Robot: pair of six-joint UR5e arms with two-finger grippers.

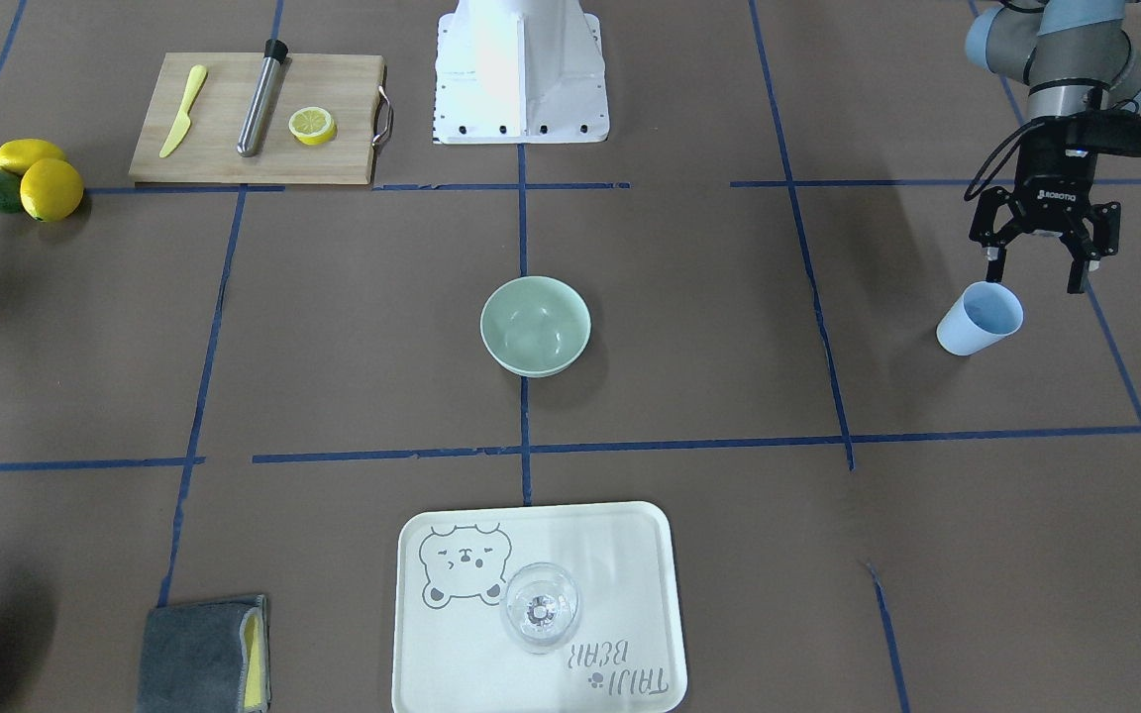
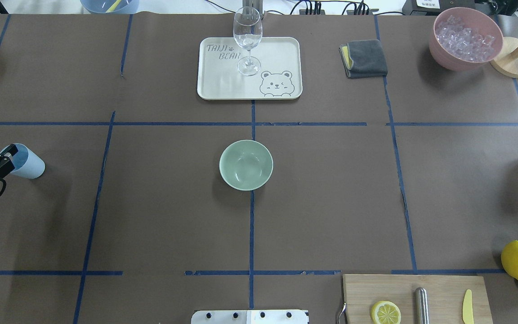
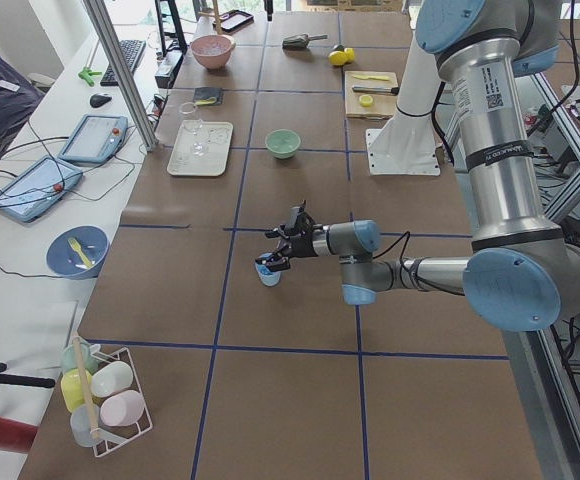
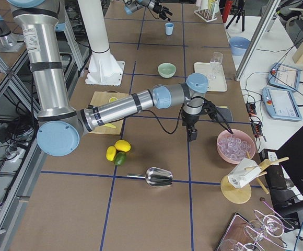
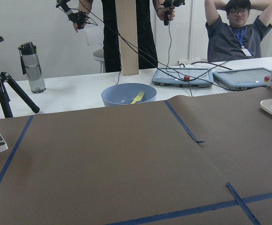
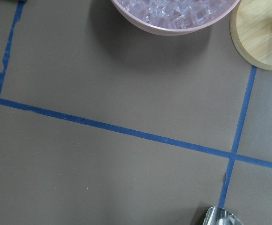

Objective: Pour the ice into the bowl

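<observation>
Mint-green round bowl [image 1: 535, 326] sits far from the left gripper [image 1: 1036, 281], whose wide-spread fingers [image 1: 1079, 269] hover just above the light blue cup [image 1: 979, 319], apparently needing descent and closure next; clear ice cubes [image 2: 466, 35] fill a distant pink container [image 2: 463, 60].

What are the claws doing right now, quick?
Left claw: open, holding nothing, just above the cup.
Right claw: cannot tell if it is open or shut.
</observation>
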